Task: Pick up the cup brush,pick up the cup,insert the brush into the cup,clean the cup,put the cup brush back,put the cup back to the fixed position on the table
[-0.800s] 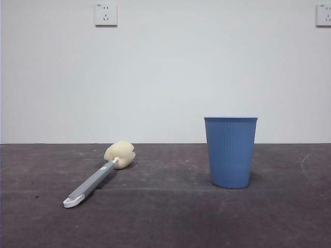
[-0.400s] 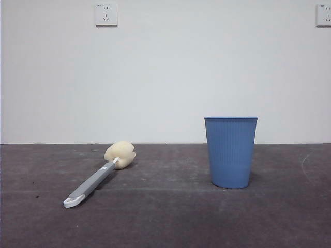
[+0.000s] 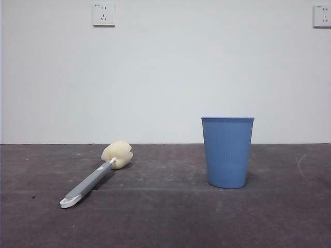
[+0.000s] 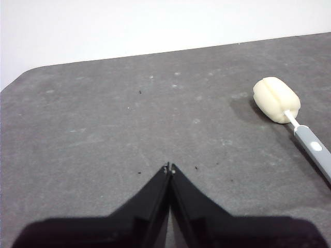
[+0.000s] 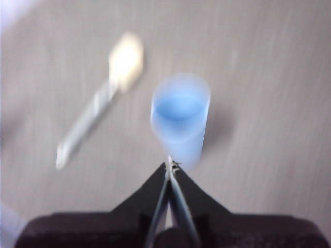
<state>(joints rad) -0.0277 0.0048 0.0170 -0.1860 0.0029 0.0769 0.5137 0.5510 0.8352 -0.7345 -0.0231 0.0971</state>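
1. Two pincers, left [image 4: 169, 168] and right [image 5: 170, 165], are both pressed together and empty, above the surface [image 3: 165, 222].
2. My first step, picking up the cup brush [image 3: 93, 178], has not begun; it lies flat, well apart from the upright blue cup [image 3: 227, 152].
3. Next, I judge, my left pincer must spread and descend over the grey handle [image 4: 315, 152].

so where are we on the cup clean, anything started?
Nothing looks done. The cup brush lies flat on the table; the cup stands upright apart from it. Both the left hand and right hand are shut and empty, above the table. Every step remains, starting with picking up the brush.
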